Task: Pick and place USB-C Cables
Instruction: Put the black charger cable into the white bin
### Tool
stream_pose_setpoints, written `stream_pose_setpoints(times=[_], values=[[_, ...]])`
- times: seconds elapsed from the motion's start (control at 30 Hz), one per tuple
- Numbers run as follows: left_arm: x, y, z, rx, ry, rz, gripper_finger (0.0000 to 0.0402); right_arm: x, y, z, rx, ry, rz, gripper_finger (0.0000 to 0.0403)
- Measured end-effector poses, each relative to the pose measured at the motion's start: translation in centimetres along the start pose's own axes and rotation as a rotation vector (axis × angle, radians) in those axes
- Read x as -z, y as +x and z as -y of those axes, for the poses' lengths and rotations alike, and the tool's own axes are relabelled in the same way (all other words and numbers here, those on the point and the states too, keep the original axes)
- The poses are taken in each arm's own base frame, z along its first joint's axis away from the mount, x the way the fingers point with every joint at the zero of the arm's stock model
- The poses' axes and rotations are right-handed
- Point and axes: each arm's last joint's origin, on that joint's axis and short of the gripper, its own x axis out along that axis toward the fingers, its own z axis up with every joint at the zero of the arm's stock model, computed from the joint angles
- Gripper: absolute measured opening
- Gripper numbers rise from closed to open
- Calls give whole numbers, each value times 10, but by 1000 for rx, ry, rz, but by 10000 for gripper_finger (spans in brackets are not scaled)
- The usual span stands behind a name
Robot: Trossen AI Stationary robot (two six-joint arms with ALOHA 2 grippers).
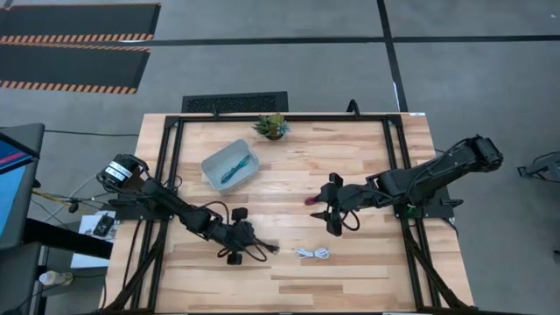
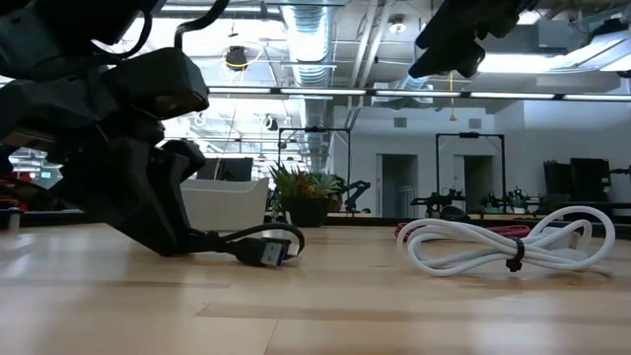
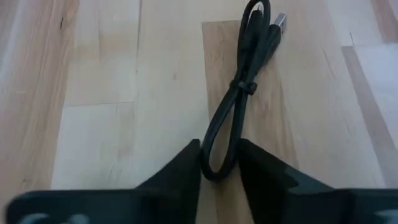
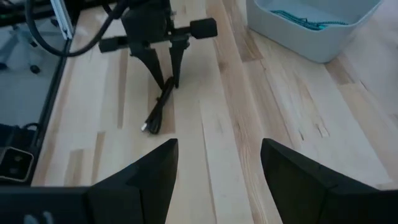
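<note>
The black cable lies on the table near its near edge, bundled with a tie, its plug end pointing away from my left gripper, which is closing on its looped end. The white cable lies coiled just to its right. The maroon cable lies on the table beside my right gripper, which hovers open above the table and touches nothing. The teal cable lies inside the clear bin. My left gripper has the black cable's looped end between its two fingers, not yet pinched, both strands of the loop in the gap. The fingers slant down from the table's left and lie along the cable. The cable lies flat on the table, stretching out past the fingertips.
A small potted plant stands at the table's far edge, behind the bin. Black frame rails run along the left and right sides of the table. Bare wood lies between the bin and the cables.
</note>
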Motion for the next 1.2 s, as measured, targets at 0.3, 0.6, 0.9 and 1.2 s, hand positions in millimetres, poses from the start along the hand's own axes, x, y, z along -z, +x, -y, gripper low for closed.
stream_pose_setpoints(times=[0.3,0.6,0.9,1.2], values=[[1,0,0,5,-2,-7,8,-3,0,-1,-12,11,32,255],[-2,0,0,-14,-49,43,2,-3,0,-1,-12,24,33,255],[-1,0,3,-87,-100,82,0,-5,0,-2,-19,32,53,255],[-1,0,3,-98,-120,90,0,-8,0,-2,-24,26,79,255]])
